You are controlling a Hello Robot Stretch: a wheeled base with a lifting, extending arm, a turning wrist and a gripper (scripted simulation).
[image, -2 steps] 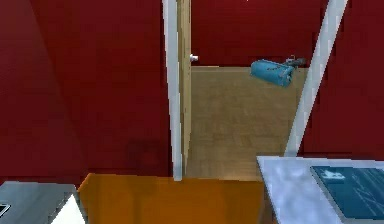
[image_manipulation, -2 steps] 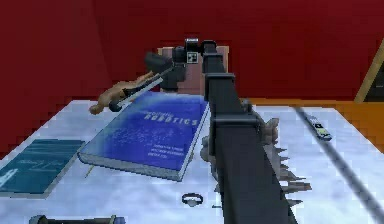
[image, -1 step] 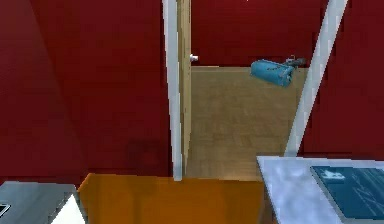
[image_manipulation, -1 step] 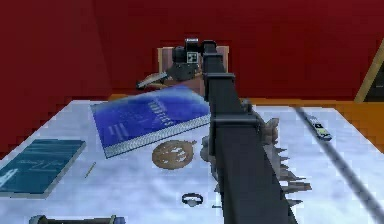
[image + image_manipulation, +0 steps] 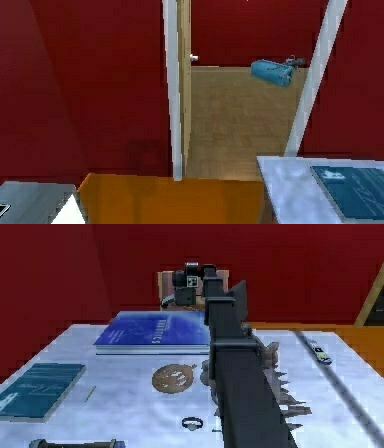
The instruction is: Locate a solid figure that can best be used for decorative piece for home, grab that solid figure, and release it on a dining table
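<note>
By my reading the task is in its early part: the grab is not yet done, and the drop on a dining table is all to come. My arm [image 5: 232, 364] reaches out across a pale stone-look table [image 5: 110, 362]. The gripper [image 5: 184, 290] sits at its far end, toward the table's far side, with a tan chair-like thing [image 5: 165, 286] right behind it. I cannot tell whether the claw is spread or pressed together, nor whether it holds anything.

The likeliest solid figure is a spiky grey-brown piece [image 5: 283, 396], just beside the arm on the arm side view's right and partly hidden by it. It rests on the tabletop, so I judge it not picked up. The gripper is farther out along the arm than this piece, so I expect I would have to draw the arm in and line up first.

Nothing here reads to me as a bowl, box or tray. The things lie straight on the tabletop: a blue book [image 5: 150, 329], a teal book [image 5: 40, 389], a brown round disc [image 5: 172, 377], a small dark ring [image 5: 192, 424] and a small pale thing [image 5: 320, 351] near the right edge.

Ahead I see red walls [image 5: 90, 80], a white door frame [image 5: 172, 90], a blue object [image 5: 272, 72] on the floor beyond, and an orange surface [image 5: 170, 200] low down. I cannot tell whether that is the dining table.
</note>
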